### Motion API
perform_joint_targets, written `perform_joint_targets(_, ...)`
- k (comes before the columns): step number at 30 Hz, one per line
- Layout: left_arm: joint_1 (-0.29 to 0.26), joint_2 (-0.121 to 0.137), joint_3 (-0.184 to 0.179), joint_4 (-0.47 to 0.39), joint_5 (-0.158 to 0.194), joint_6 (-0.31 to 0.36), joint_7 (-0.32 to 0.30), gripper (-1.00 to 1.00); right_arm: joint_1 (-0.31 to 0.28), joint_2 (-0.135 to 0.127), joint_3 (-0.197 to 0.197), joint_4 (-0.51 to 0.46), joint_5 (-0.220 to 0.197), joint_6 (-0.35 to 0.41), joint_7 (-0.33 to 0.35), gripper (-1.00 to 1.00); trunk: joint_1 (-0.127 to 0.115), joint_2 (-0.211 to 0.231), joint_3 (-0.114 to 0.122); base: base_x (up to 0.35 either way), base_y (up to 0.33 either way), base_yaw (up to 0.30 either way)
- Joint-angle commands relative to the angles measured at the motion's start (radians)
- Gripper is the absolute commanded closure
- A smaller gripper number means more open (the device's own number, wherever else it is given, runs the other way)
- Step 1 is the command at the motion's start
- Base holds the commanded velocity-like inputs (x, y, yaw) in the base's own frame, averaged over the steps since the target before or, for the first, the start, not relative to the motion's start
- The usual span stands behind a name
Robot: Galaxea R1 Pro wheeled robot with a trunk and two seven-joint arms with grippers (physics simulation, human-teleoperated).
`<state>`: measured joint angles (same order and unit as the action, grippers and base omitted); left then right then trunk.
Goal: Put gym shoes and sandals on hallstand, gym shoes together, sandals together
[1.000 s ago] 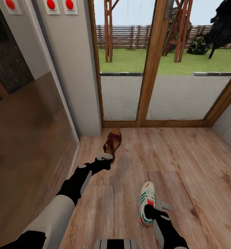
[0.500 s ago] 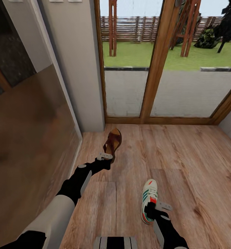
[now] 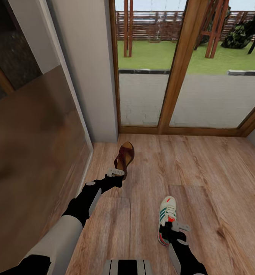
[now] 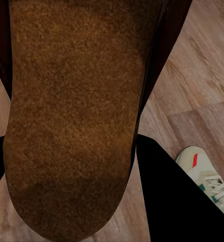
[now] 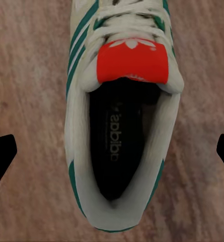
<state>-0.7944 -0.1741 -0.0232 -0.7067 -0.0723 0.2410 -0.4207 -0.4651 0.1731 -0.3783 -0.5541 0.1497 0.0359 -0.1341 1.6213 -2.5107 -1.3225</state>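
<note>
Your left gripper (image 3: 116, 173) holds a sandal (image 3: 124, 157) by its heel end, clamped on it (footbed close up in the left wrist view (image 4: 71, 116)), toe pointing toward the glass door (image 3: 188, 65). A gym shoe (image 3: 166, 217) sits at your right gripper (image 3: 172, 229); its fingers (image 5: 1, 154) stand apart either side of the heel opening (image 5: 122, 141), not touching it. Below both lies the corridor floor (image 3: 211, 183); a pale wall (image 3: 87, 68) rises at left.
</note>
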Motion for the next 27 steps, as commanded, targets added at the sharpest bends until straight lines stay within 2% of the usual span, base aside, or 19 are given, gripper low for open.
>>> perform_joint_targets(1,0.0,0.0,0.002,-0.002,-0.011,0.003,-0.006,1.0,0.0,0.001,-0.005,0.016,0.011,-0.048,0.001,-1.0,0.0,0.0,-0.001,0.0,0.0,0.003)
perform_joint_targets(5,0.0,0.0,0.002,-0.002,-0.011,0.003,-0.006,1.0,0.0,0.001,-0.003,0.062,0.011,-0.148,0.002,-1.0,0.0,0.0,-0.001,0.0,0.0,0.001)
perform_joint_targets(11,0.0,0.0,0.001,-0.002,-0.011,0.003,-0.006,1.0,0.0,0.001,-0.002,0.073,0.01,-0.174,0.002,-1.0,0.0,0.0,-0.001,0.0,0.0,0.0)
perform_joint_targets(18,-0.002,0.0,-0.002,-0.004,-0.009,0.003,-0.023,1.0,0.0,0.001,-0.002,0.074,0.01,-0.181,0.001,-1.0,0.003,-0.002,-0.034,0.0,0.0,0.0)
perform_joint_targets(22,-0.001,0.0,-0.001,-0.004,-0.008,0.004,-0.068,1.0,0.0,0.001,-0.002,0.073,0.01,-0.181,0.001,-1.0,0.003,-0.002,-0.044,0.0,0.0,0.0)
perform_joint_targets(23,0.0,0.0,0.0,-0.002,-0.006,0.005,-0.11,1.0,0.0,0.001,-0.003,0.072,0.01,-0.182,0.0,-1.0,0.003,-0.002,-0.045,0.0,0.0,0.0)
perform_joint_targets(27,0.001,0.0,0.0,0.004,-0.004,0.007,-0.179,1.0,0.0,0.001,-0.003,0.071,0.01,-0.182,-0.001,-1.0,0.003,-0.002,-0.045,0.0,0.0,0.0)
